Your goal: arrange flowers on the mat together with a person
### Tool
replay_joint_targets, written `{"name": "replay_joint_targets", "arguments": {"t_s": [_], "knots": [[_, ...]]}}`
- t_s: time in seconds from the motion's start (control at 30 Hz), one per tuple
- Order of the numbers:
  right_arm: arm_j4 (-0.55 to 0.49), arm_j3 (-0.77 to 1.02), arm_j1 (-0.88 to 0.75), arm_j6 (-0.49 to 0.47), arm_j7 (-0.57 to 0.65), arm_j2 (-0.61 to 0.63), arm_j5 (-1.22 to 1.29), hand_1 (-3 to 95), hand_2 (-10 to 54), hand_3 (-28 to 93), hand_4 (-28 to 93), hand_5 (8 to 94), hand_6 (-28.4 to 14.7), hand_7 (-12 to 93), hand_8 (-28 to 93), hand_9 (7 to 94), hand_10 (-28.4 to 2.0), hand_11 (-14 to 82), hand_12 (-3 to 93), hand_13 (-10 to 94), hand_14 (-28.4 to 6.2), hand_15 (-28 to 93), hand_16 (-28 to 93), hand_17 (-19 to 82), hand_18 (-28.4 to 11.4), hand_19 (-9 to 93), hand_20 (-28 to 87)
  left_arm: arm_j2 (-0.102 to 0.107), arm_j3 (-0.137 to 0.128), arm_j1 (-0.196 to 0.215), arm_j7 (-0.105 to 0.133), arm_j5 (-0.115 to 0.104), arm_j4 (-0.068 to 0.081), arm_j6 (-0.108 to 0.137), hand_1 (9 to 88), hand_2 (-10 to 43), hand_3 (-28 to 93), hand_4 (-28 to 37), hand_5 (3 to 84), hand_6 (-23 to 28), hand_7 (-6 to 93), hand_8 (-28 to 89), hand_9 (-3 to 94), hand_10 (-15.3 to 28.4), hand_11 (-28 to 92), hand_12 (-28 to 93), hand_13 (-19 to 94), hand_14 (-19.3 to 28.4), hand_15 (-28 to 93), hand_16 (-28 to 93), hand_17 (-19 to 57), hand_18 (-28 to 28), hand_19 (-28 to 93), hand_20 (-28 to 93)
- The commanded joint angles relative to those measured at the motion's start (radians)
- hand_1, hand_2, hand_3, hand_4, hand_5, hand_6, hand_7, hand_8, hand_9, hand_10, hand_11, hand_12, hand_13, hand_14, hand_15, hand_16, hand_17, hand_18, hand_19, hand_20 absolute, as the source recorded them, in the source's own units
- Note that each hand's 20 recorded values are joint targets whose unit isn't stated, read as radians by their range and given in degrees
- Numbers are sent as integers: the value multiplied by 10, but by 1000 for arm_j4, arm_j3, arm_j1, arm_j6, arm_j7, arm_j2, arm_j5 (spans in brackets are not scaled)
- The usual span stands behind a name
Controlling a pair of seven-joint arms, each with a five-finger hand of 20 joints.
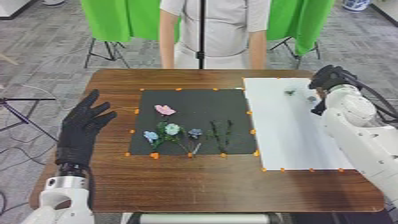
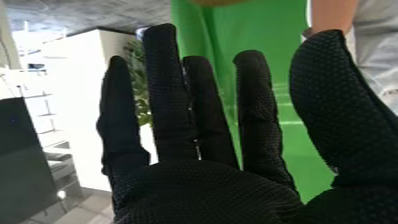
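Right fingers point(image 1: 332, 76) straight; near white mat's point(image 1: 302, 135) far corner.

My gloves, right point(image 2: 209, 192) and left point(image 1: 78, 132): black fabric, textured. Under the matt black mat point(image 1: 182, 97), smooth, brown wood table point(image 1: 115, 187).

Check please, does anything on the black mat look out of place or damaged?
Nothing looks spilled or clearly damaged. On the black mat, the pink flower lies apart, beyond the other blooms, and the two dark stems show no coloured bloom. Both look mildly odd, but may be intended.
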Motion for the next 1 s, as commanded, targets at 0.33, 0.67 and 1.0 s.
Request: {"name": "replay_joint_targets", "arguments": {"t_s": [0.33,0.67,1.0], "knots": [[36,14,-37,-120,31,-53,-65,363,-77,786,-283,475,64,211,-154,478,-119,115,138,506,-111,402,120,144,-258,591,168,6,13,-29,5,-12,13,-3,249,72,780,-277,367,50,114,-89,369,180,243,96,289,272,530,-86,-67,274,533,217],[35,-13,-97,-151,10,-37,-159,465,-95,753,-281,613,80,227,-121,555,-100,145,137,578,-77,393,135,193,-213,626,165,-19,5,-40,-34,10,18,-27,250,71,780,-276,367,50,115,-89,369,179,244,96,289,272,530,-86,-67,274,533,216],[19,-8,-162,-32,2,-41,-137,655,-95,622,-282,825,42,183,-3,787,-65,73,301,777,35,239,376,404,28,874,-153,-21,5,-39,-50,12,19,-30,250,71,781,-276,367,52,115,-89,370,180,244,95,289,273,531,-87,-67,274,533,215]]}}
